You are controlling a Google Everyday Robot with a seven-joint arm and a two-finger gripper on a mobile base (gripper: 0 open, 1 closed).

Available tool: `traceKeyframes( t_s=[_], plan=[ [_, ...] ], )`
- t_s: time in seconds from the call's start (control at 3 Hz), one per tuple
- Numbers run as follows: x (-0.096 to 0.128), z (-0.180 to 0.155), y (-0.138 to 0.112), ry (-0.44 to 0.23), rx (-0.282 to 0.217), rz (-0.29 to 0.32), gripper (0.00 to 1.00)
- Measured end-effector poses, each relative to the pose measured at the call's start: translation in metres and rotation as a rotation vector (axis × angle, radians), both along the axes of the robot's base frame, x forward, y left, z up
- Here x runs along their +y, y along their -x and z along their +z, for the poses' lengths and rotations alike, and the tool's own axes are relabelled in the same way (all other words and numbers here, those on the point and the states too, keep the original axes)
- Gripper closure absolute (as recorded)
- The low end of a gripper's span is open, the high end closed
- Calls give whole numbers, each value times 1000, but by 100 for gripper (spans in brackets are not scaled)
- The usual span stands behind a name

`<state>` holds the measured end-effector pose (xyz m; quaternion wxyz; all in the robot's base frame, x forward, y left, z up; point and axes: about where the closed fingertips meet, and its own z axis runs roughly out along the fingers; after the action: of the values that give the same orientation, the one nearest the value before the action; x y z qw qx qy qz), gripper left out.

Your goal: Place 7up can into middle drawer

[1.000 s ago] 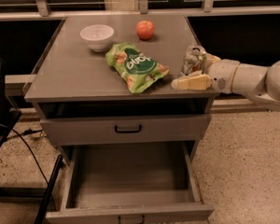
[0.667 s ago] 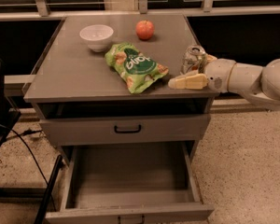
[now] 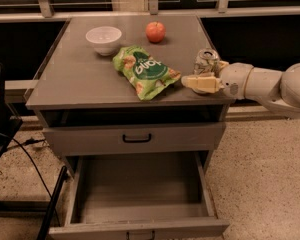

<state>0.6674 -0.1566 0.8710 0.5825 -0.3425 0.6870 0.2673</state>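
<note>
Camera view: the 7up can (image 3: 206, 61) stands upright at the right near edge of the grey cabinet top (image 3: 75, 79), just right of the green crisp bag (image 3: 145, 71). The gripper (image 3: 204, 79) reaches in from the right and sits against the can; whether it clamps it, I cannot tell. At the back stand a white bowl (image 3: 103, 38) and an apple (image 3: 155, 31). Below the closed drawer front (image 3: 90, 140), the middle drawer (image 3: 140, 189) is pulled out

Smooth cream plastic gripper (image 3: 205, 75) at small shiny metal-topped 7up can (image 3: 206, 60); left of it, crinkly glossy green crisp bag (image 3: 145, 71) on smooth grey tabletop (image 3: 75, 81).
</note>
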Motion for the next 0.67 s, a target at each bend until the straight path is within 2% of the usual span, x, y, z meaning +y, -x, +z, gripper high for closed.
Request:
traceKeyframes(
  t_s=[0.67],
  plan=[
    [0,0,0,0,0,0,86]
  ],
)
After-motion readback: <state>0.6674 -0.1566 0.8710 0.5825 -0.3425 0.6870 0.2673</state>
